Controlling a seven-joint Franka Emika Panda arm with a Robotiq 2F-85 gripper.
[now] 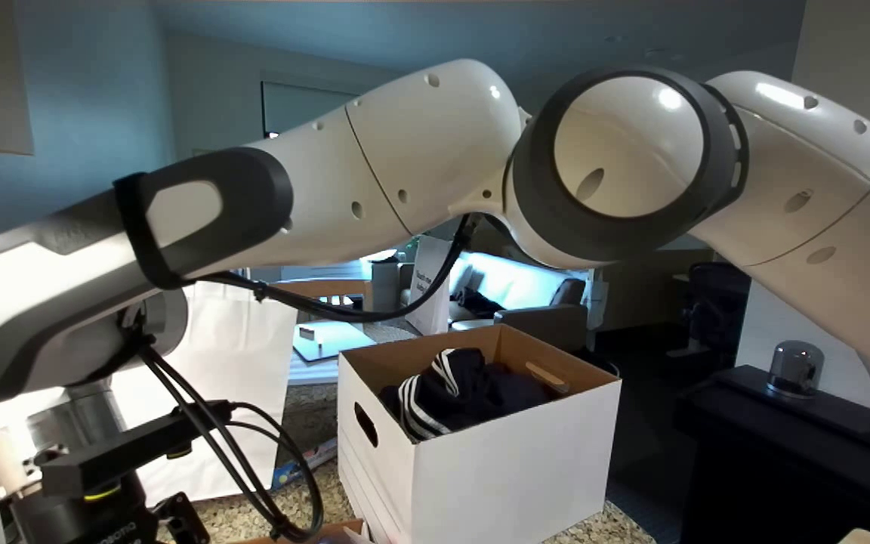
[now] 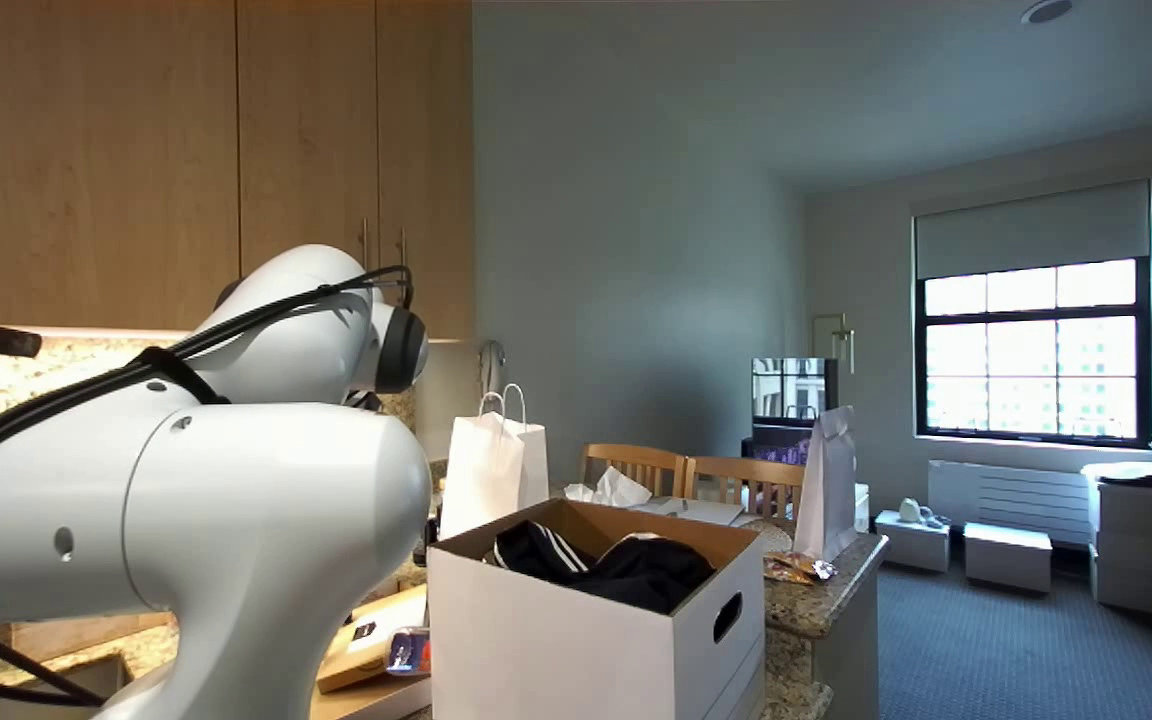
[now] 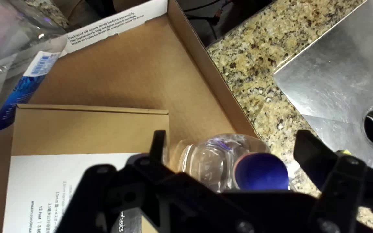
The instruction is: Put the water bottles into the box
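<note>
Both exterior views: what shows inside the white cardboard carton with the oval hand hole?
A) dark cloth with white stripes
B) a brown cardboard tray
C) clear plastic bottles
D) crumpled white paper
A: in both exterior views, dark cloth with white stripes shows through the open top of the white cardboard carton.

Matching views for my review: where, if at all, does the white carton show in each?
In an exterior view: the white carton sits low, slightly right of centre.
In an exterior view: white carton at the bottom, near centre.
Wrist view: not in it.
Shared landmark: the speckled countertop, in all three views.
</note>
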